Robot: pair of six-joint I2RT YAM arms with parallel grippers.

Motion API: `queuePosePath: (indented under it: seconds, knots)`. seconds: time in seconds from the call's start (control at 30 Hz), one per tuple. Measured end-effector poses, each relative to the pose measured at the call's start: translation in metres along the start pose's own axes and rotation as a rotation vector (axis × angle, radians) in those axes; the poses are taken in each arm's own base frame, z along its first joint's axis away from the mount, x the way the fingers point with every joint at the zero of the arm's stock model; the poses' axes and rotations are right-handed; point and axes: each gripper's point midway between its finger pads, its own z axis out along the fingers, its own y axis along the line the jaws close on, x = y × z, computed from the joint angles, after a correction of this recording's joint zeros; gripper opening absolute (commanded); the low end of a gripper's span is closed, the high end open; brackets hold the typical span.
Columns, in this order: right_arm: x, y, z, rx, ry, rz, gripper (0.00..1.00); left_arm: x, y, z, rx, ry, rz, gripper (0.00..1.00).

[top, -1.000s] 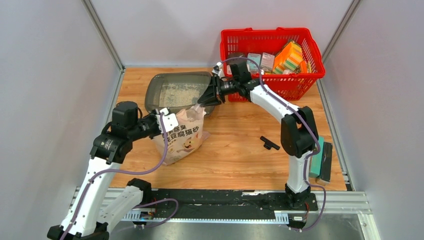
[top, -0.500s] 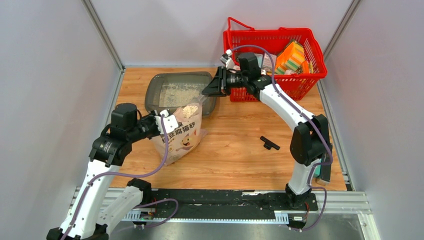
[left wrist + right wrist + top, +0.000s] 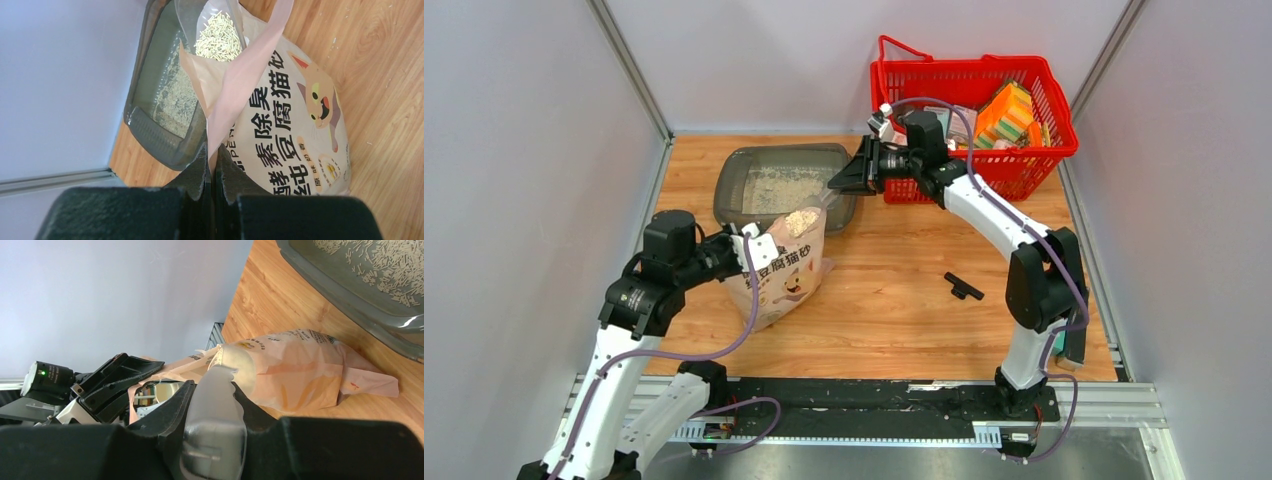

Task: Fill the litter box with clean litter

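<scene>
The dark grey litter box point(image 3: 742, 180) lies at the back left with pale litter point(image 3: 779, 188) spread in it. It also shows in the left wrist view point(image 3: 160, 135) and the right wrist view point(image 3: 350, 295). The pinkish-cream litter bag point(image 3: 786, 280) stands open just in front of it. My left gripper point(image 3: 749, 245) is shut on the bag's upper edge point(image 3: 220, 125). My right gripper point(image 3: 849, 177) is shut on the handle of a translucent scoop point(image 3: 809, 217), which holds granules over the bag's mouth point(image 3: 220, 35). The right wrist view shows the scoop point(image 3: 235, 362) above the bag point(image 3: 300, 375).
A red mesh basket point(image 3: 1034, 150) with boxes and sponges stands at the back right, right behind my right arm. A small black part point(image 3: 962, 288) lies on the wood. Green and black blocks point(image 3: 1064, 320) rest by the right wall. Walls close three sides.
My right gripper has risen and drawn back a little, and the scoop now shows loaded with granules at the bag's mouth. The red basket's handle has come up. The left gripper keeps hold of the bag.
</scene>
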Motion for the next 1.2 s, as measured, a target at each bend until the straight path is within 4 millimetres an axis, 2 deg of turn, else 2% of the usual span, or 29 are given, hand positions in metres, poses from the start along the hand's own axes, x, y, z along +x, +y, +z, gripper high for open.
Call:
queuePosePath:
  seconds: [0.17,0.47,0.63,0.83,0.97,1.2]
  knots:
    - [0.005,-0.009,0.001,-0.018,0.003,0.059,0.0,0.002,-0.001,-0.003,-0.005,0.007,0.004,0.0]
    - [0.007,-0.005,0.005,-0.028,0.004,0.05,0.0,0.004,0.0,-0.006,-0.02,0.019,0.008,0.0]
    - [0.016,-0.006,0.02,-0.04,0.025,0.036,0.0,0.007,-0.001,-0.012,-0.035,0.039,0.009,0.0]
    - [0.031,-0.026,0.044,-0.027,0.073,0.075,0.0,0.013,-0.002,-0.019,-0.052,0.068,0.009,0.0]
    - [0.031,-0.021,0.047,-0.041,0.076,0.066,0.0,0.014,-0.003,-0.024,-0.062,0.077,0.014,0.0]
    - [0.021,-0.007,0.045,-0.064,0.059,0.062,0.0,0.015,-0.006,-0.029,-0.063,0.078,0.027,0.0]
